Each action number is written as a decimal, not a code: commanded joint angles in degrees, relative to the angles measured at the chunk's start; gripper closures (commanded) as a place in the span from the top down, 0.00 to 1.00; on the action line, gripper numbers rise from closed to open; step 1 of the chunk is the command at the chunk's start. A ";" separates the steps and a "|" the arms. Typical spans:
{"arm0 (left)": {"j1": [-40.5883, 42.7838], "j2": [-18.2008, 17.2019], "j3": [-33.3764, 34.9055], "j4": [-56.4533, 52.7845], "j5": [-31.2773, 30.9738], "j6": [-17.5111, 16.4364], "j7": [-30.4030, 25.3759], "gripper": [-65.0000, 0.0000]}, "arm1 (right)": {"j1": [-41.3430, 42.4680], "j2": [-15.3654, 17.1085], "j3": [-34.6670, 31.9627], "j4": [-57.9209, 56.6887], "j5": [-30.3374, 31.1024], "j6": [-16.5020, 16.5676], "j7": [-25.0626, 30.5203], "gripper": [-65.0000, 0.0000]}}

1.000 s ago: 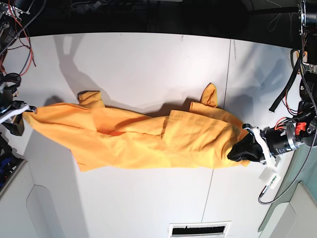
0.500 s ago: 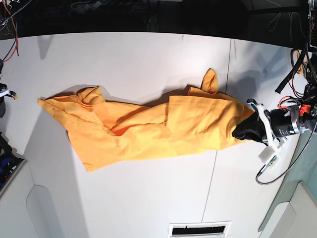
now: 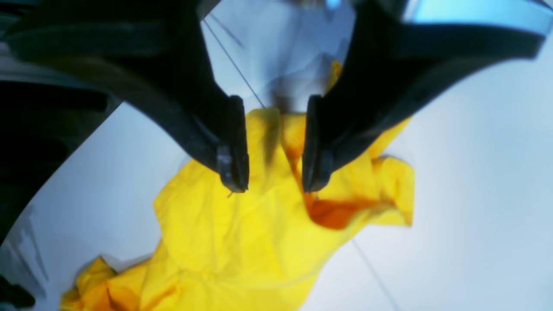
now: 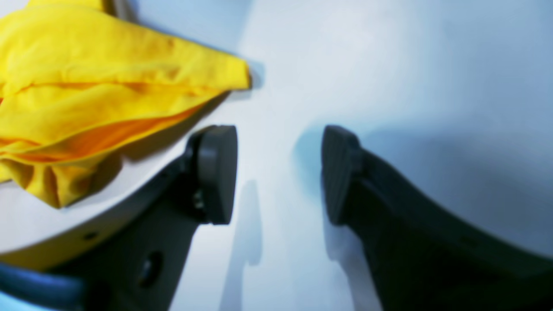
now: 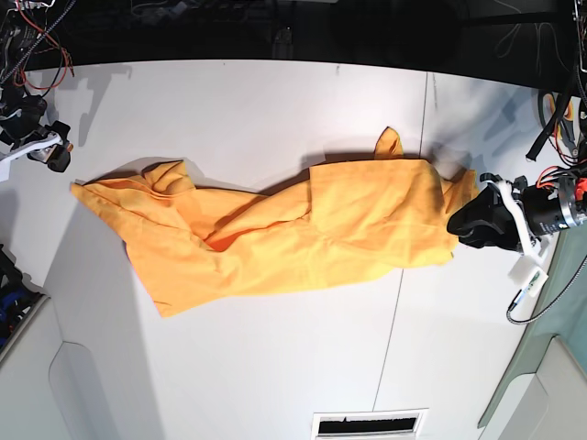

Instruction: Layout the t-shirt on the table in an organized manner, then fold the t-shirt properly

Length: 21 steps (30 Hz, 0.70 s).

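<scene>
Crumpled lengthwise across frame centre: t-shirt point(image 5: 275, 234) on table point(image 5: 275, 367). Both open, holding nothing: left gripper point(image 3: 270, 172) over shirt's right end, right gripper point(image 4: 278, 172) upper left. Best regrasped at corners, spread flat.

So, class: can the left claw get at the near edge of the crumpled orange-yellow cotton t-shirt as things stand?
Probably yes: the left claw hangs open right over the t-shirt, with nothing between its fingers and the cloth.
</scene>
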 commanded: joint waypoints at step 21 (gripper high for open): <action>7.76 11.78 -3.13 0.74 13.46 1.38 -12.76 0.58 | 1.18 0.66 0.33 0.81 3.28 0.37 -1.36 0.48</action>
